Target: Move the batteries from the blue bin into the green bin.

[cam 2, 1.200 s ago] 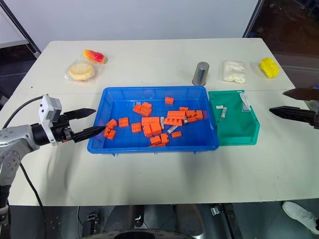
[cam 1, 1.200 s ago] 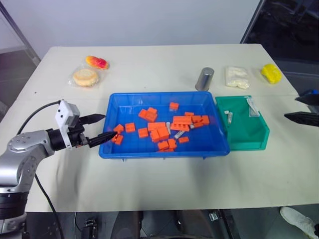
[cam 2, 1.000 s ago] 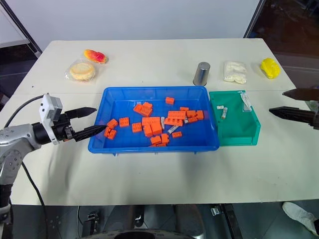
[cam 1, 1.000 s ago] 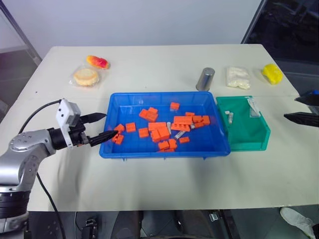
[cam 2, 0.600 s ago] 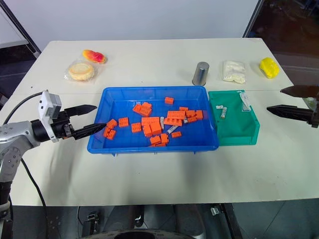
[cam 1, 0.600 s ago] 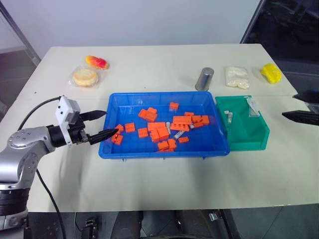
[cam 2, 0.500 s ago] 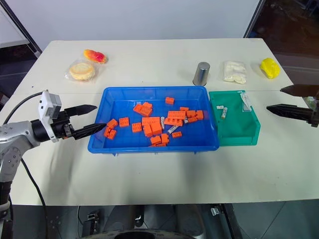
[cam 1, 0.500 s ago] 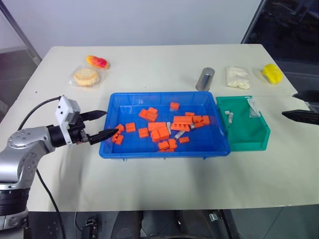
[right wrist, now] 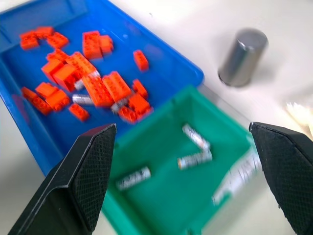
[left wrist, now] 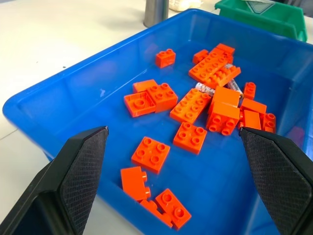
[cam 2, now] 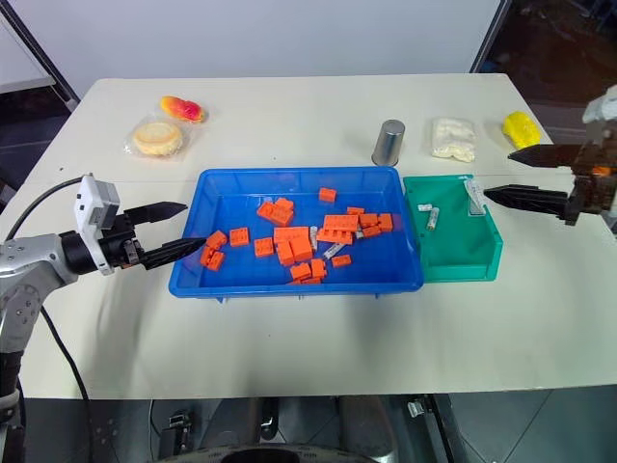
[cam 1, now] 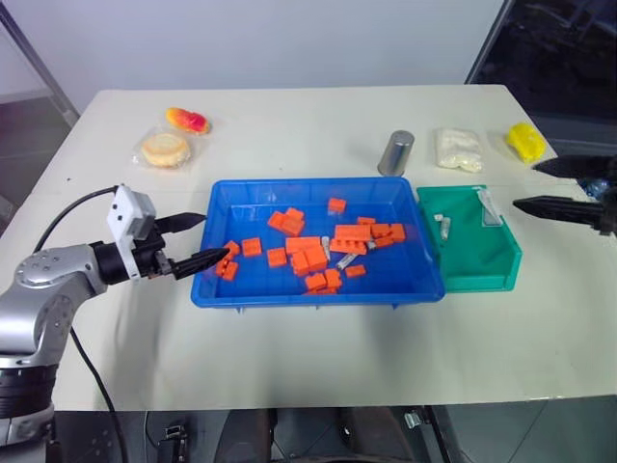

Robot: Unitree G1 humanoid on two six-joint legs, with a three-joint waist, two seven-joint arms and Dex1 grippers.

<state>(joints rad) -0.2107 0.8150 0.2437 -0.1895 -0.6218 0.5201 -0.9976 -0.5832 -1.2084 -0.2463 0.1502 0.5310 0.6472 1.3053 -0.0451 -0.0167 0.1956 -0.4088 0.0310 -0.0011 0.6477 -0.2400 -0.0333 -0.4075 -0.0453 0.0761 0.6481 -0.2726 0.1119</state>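
Several batteries point(cam 2: 334, 251) are lying mid-right in the blue bin point(cam 2: 193, 260), left of our right gripper point(cam 2: 517, 174), which is hovering wide open and empty at the green bin point(cam 2: 453, 260); our left gripper point(cam 2: 174, 230) is gaping empty, farther off.

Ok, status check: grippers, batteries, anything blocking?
Left gripper and right gripper open, empty. Batteries partly in green bin; others in blue bin among orange blocks.

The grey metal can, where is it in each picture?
Left eye view: the grey metal can stands on the table behind the blue bin's far right corner.
Right eye view: same spot, left of the white packet.
Left wrist view: top edge, beyond the blue bin.
Right wrist view: upper right.
Shared landmark: the blue bin.
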